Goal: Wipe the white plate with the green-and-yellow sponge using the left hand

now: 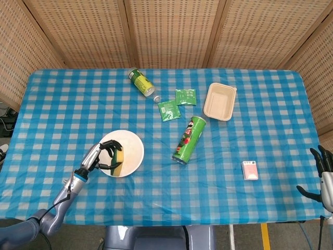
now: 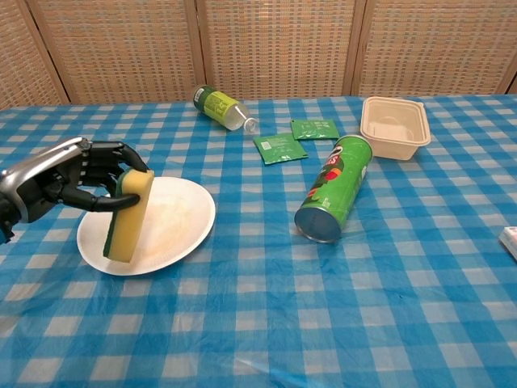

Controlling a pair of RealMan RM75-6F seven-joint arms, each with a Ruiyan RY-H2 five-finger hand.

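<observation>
Two hands: only my left one is at work; the right waits at the right edge.
Left hand: my left hand (image 2: 60, 174) is clamped on the sponge (image 2: 128, 215), fingers wrapped over its upper end, thumb underneath.
Sponge: it stands nearly on end, yellow face toward the plate's middle, green side toward my palm, with its lower end on the left part of the plate (image 2: 182, 226).
Sponge handling: I judge it soft and light, so it should give under pressure; a hold high on the block leaves the lower end free to rub.
Plate: white and shallow, it sits on the checked tablecloth (image 2: 258, 323) near the left front. It looks light and may slide under a sideways push, so I would press down as I sweep.
Bottle: a bottle (image 1: 141, 82) lies on its side at the back.
Packets: two green packets (image 1: 177, 102) lie beside each other near the middle.
Can: a green chip can (image 1: 189, 139) lies on its side, well apart from the plate.
Tub: a beige tub (image 1: 219, 101) stands open behind the can.
Box: a small pink box (image 1: 250, 170) lies toward the right.
Right hand: my right hand (image 1: 323, 174) shows at the right edge, fingers apart and holding nothing.
</observation>
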